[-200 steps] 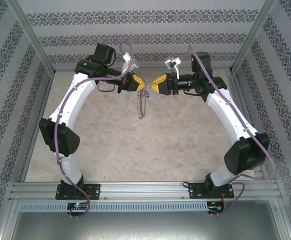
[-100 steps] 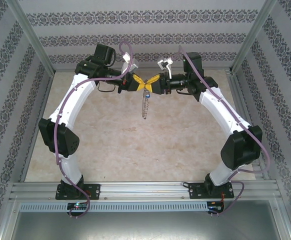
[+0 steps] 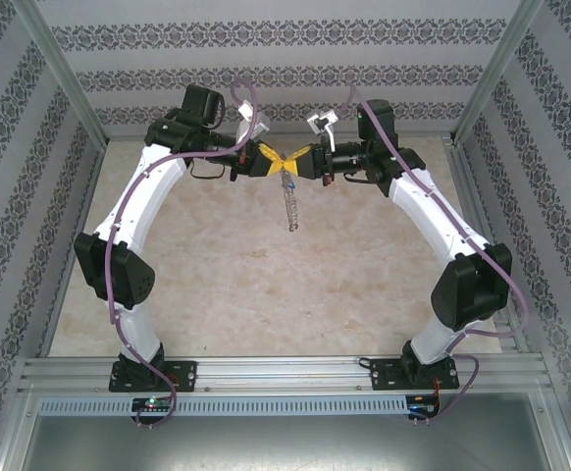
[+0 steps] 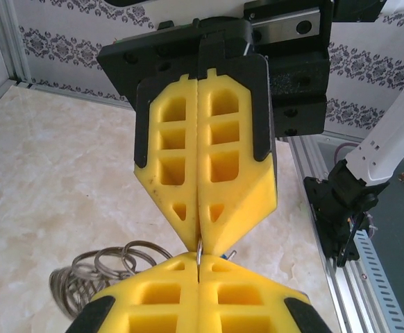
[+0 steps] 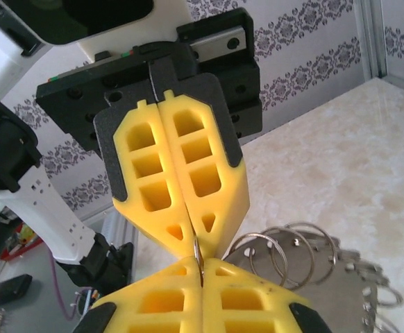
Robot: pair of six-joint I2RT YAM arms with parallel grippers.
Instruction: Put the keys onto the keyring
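1. Left gripper (image 3: pixel 272 157) and right gripper (image 3: pixel 299 157) are meeting tip to tip, each clamping down on the keyring (image 3: pixel 290 201) wire.
2. The keyring is hanging below the fingertips; I am not making out the key, so threading looks undone.

Top looks down; opposed wrist views closely share the fingers (image 4: pixel 230 173)

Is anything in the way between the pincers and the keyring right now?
Nothing visible does. The left pincer and the right pincer are shut tip to tip, and both look clamped on the same thin loop of the keyring right at their seams. The rest of it hangs beneath them.
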